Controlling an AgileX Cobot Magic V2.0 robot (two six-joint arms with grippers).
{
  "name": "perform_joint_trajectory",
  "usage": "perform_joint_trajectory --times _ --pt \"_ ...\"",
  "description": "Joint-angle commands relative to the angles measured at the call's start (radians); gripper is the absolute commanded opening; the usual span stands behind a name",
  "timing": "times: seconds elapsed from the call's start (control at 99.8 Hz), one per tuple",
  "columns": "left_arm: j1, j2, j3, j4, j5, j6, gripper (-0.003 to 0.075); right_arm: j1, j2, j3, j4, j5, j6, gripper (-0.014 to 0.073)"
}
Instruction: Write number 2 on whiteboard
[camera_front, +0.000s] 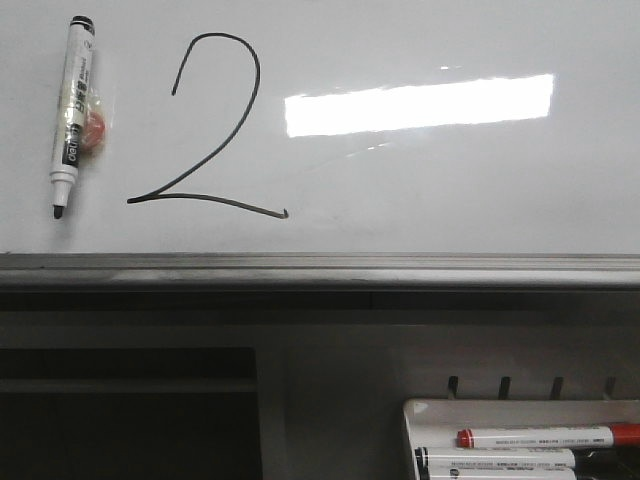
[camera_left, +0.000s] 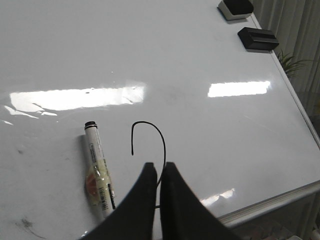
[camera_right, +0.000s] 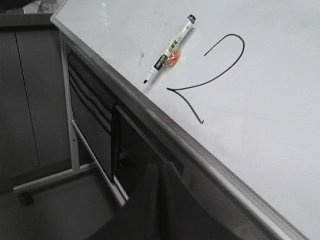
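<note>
One finished number 2 (camera_front: 205, 130) sits on your whiteboard (camera_front: 450, 190), marker (camera_front: 73, 115) lying just beside it. Left wrist view: left gripper (camera_left: 159, 172) pinched closed, empty. Right wrist view: right gripper (camera_right: 161, 175) looks closed, though dim. Writing seems done; retreat next.

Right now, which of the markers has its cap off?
The black marker lying on the whiteboard, left of the number 2; its bare tip shows. The red-capped marker in the tray is capped.
</note>
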Motion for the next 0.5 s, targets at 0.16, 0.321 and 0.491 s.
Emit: perform_joint_trajectory --times 0.16,0.321,0.491 --pt "0.001 0.009 -0.027 -0.003 -0.023 0.001 -0.002 -0.005 0.0 -0.024 -0.013 -0.08 -0.002 -0.0068" --pt "0.001 0.009 -0.027 -0.003 -0.023 0.001 -0.002 -0.005 0.0 -0.024 -0.013 -0.08 -0.002 -0.0071" --pt "0.001 0.009 -0.027 -0.003 -0.025 0.001 -0.002 -0.005 0.0 -0.024 -0.013 -0.08 -0.002 -0.0071"
